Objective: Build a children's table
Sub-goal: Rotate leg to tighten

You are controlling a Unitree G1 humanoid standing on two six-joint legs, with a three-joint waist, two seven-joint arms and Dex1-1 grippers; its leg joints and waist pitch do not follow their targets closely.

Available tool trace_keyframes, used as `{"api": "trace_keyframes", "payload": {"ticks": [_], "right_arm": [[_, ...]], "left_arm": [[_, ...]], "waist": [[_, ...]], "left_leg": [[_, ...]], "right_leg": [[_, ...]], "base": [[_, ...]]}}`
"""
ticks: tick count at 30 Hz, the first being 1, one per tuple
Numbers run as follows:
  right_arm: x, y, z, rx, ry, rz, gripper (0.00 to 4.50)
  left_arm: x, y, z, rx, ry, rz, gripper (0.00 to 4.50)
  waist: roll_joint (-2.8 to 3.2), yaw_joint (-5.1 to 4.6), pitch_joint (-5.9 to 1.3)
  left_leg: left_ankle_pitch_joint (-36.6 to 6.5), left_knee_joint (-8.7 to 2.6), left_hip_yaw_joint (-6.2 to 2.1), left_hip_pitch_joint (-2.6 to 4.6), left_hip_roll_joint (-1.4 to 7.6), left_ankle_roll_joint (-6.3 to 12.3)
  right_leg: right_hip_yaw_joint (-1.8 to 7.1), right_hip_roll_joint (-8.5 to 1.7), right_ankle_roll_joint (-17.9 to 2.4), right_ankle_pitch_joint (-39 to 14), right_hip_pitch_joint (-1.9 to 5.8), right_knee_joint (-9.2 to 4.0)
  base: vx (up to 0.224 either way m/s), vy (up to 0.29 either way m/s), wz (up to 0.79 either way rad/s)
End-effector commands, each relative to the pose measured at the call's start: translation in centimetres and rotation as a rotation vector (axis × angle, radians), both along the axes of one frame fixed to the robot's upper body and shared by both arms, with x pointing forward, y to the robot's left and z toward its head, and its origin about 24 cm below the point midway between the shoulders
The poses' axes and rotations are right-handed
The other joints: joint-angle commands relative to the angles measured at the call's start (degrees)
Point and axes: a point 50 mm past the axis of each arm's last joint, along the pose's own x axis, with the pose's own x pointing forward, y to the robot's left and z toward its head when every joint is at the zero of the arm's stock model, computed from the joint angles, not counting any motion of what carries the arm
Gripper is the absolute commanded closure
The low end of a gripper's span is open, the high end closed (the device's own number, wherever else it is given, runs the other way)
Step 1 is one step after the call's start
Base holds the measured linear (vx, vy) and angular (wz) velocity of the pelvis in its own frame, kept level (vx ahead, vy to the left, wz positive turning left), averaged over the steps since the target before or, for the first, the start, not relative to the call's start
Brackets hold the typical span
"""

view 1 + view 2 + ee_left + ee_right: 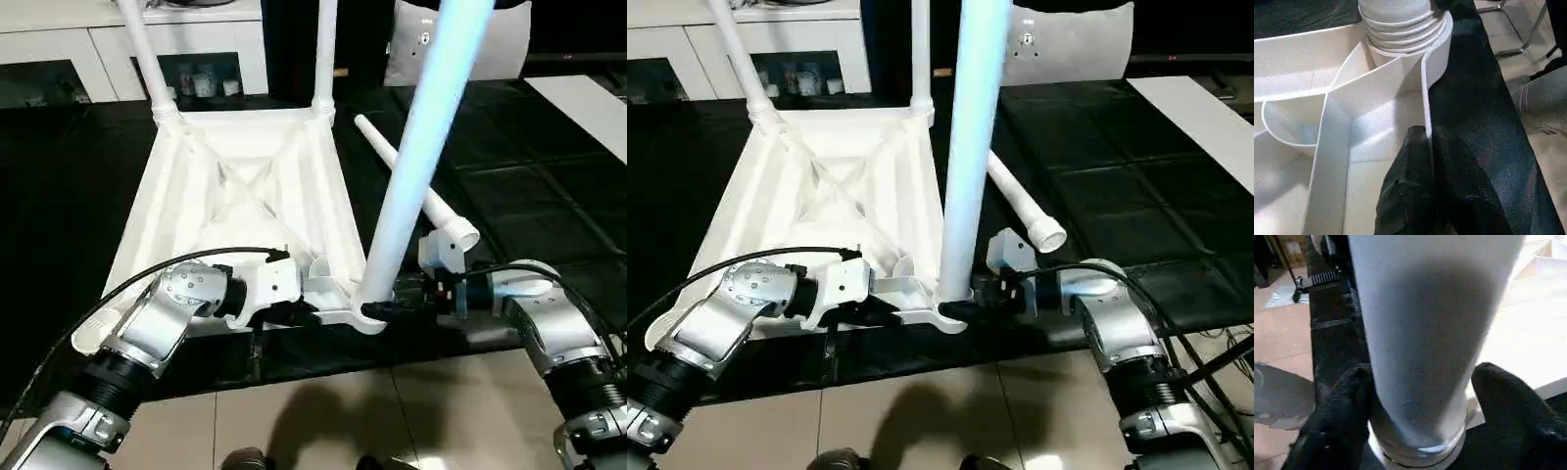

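Left eye view: both forearms angle inward at lower frame. Left gripper, jaws pinched on the upturned table top rim; right gripper straddles the near-corner leg, fingers around its base.

We see bright overhead light wash out the white table, its ribs barely readable. The near leg glows bluish and soft with blur. Shadows pool on the tiled floor. The black mat shows dull sheen.
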Motion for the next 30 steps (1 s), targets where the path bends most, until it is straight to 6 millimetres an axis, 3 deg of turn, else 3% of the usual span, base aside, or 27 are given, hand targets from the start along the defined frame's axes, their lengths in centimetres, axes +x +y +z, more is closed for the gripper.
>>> {"api": "trace_keyframes", "payload": {"ticks": [1,6,9,13,18,22,25,30], "right_arm": [[0.2,0.1,0.0,-0.026,-0.003,-0.006,1.39],[0.0,0.2,-0.6,-0.035,0.015,0.005,1.91],[-0.2,0.2,-0.8,-0.038,0.018,0.01,1.99],[-0.4,0.3,-1.0,-0.035,0.027,0.011,2.25],[-1.1,1.2,-1.5,0.005,0.064,0.018,2.4],[-1.2,1.9,-1.7,0.046,0.087,-0.009,2.44],[-1.3,2.2,-2.0,0.061,0.098,-0.023,2.45],[-0.9,2.0,-2.1,0.065,0.126,-0.073,2.45]], "left_arm": [[-0.8,-0.9,-0.1,0.008,0.001,-0.099,4.5],[-0.9,-0.9,-0.1,0.013,0.001,-0.1,4.5],[-1.0,-0.9,-0.2,0.015,0.003,-0.1,4.5],[-1.0,-0.9,-0.2,0.016,0.004,-0.098,4.5],[-0.9,-0.9,-0.5,-0.01,0.019,-0.031,4.5],[-1.0,-1.3,-0.7,-0.048,0.032,0.017,4.5],[-1.1,-1.6,-0.7,-0.072,0.043,0.024,4.5],[-1.0,-1.5,-0.8,-0.059,0.034,0.024,4.5]], "waist": [[-0.46,-0.18,-4.72],[-0.51,-0.19,-4.77],[-0.56,-0.22,-4.81],[-0.6,-0.4,-4.41],[-0.57,-0.67,-4.16],[-0.75,-0.81,-4.0],[-0.64,-1.05,-3.76],[-0.39,-1.59,-3.69]], "left_leg": [[-1.81,-4.11,-1.12,-0.03,4.8,6.2],[-2.1,-4.11,-1.12,-0.05,4.78,5.95],[-1.99,-4.1,-1.12,-0.05,4.81,5.92],[-4.85,-4.38,-1.03,0.14,4.73,5.14],[-7.56,-4.7,-1.18,0.52,4.78,3.87],[-7.26,-4.76,-1.16,0.45,4.65,3.73],[-9.09,-4.82,-1.18,0.69,4.46,3.27],[-11.23,-5.01,-1.44,0.79,4.55,2.9]], "right_leg": [[4.81,-5.37,-7.49,-16.24,4.1,-3.51],[4.78,-5.34,-7.54,-16.14,4.17,-3.5],[4.81,-5.33,-7.69,-15.42,4.15,-3.39],[4.75,-5.33,-7.11,-18.63,4.21,-4.03],[4.71,-5.31,-5.53,-22.41,4.21,-4.64],[4.62,-5.37,-4.95,-23.78,4.24,-4.86],[4.4,-5.36,-3.67,-27.46,4.13,-5.51],[4.3,-5.3,-2.88,-28.6,4.09,-5.81]], "base": [[0.0,0.0,0.0],[0.0,0.0,0.0],[0.0,0.0,0.0],[0.0,0.0,0.0],[0.0,0.0,0.0],[0.0,0.0,0.0],[0.0,0.0,0.0],[0.0,0.0,0.0]]}}
